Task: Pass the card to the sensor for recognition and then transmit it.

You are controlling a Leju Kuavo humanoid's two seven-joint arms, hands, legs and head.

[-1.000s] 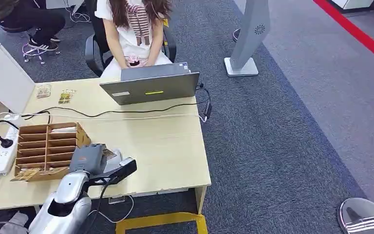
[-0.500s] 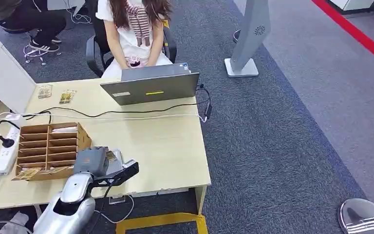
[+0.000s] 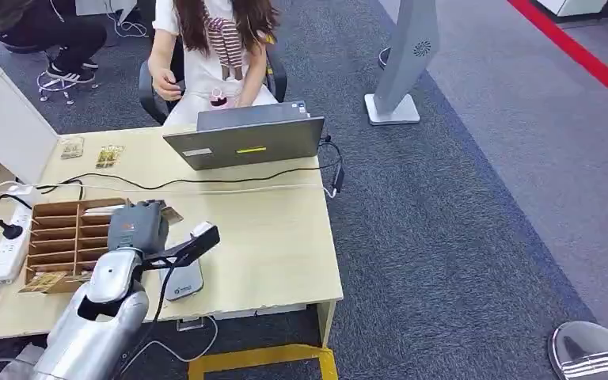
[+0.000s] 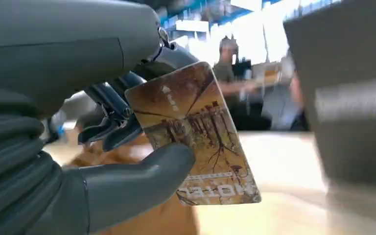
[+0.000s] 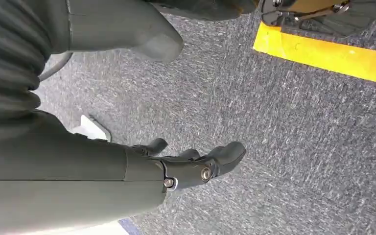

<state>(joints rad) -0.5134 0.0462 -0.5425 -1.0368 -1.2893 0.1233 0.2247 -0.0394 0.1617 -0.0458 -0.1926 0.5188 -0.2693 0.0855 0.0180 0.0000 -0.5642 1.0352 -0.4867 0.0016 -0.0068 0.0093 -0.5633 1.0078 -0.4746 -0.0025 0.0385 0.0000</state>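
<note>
Gripping the card (image 4: 196, 137) between thumb and fingers, the left robot hand (image 3: 136, 227) has lifted off the sensor (image 3: 180, 281) near the tabletop (image 3: 269, 237) front edge; handover judged next. Right robot hand (image 5: 191, 164) hangs released.

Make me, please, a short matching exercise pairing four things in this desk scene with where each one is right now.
Things:
1. card
2. sensor
3. laptop
4. right hand

Places:
A. hanging above grey carpet
B. far edge of the desk, before the seated person
C. pinched in the left hand
D. flat on the desk near its front edge

Pairs: 1-C, 2-D, 3-B, 4-A
</note>
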